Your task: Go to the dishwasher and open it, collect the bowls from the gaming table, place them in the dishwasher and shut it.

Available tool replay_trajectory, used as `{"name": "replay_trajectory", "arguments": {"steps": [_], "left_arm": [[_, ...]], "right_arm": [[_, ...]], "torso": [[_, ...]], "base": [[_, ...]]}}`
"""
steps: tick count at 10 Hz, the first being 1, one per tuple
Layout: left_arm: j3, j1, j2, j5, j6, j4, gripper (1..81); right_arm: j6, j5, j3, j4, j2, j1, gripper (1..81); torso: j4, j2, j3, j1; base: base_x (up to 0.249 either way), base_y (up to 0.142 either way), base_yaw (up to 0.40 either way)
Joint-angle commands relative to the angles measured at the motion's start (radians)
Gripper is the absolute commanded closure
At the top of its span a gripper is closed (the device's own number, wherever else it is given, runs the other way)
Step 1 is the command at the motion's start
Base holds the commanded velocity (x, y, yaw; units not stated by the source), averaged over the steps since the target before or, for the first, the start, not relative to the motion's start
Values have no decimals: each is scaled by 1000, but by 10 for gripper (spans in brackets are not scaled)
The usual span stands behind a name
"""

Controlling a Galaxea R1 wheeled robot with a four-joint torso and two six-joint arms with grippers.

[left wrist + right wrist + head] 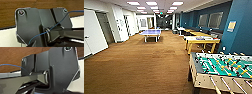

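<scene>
The gaming table (193, 39), with a white top and a yellow edge and legs, stands by the blue wall on the right, some way ahead. Small things lie on it, one bluish (200, 38), too small to tell what they are. The bowls cannot be made out from here. The dishwasher is out of view. In both wrist views the robot's dark plate hangs over brown carpet (10, 10) and a pale surface (77, 84), with a thin blue cable (58, 22) across it.
A table-football table (224, 67) stands close at the lower right. A blue ping-pong table (151, 32) stands far ahead in the middle. More yellow tables (196, 32) line the right wall. White doors and walls (94, 32) run along the left. Wide brown carpet (139, 65) lies between.
</scene>
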Motion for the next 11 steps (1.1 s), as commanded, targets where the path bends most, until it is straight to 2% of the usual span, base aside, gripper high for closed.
{"name": "replay_trajectory", "arguments": {"steps": [1, 11], "left_arm": [[0, -34, -14, 54, -2, 3, 10], [0, -34, -14, 54, -2, -2, 10]], "right_arm": [[-5, -62, 16, -6, 0, 37, 10], [-5, -56, 13, -6, 3, 35, 10]], "torso": [[0, 0, 0, 0], [0, 0, 0, 0]], "base": [[153, 0, 0], [159, 0, 0]]}}
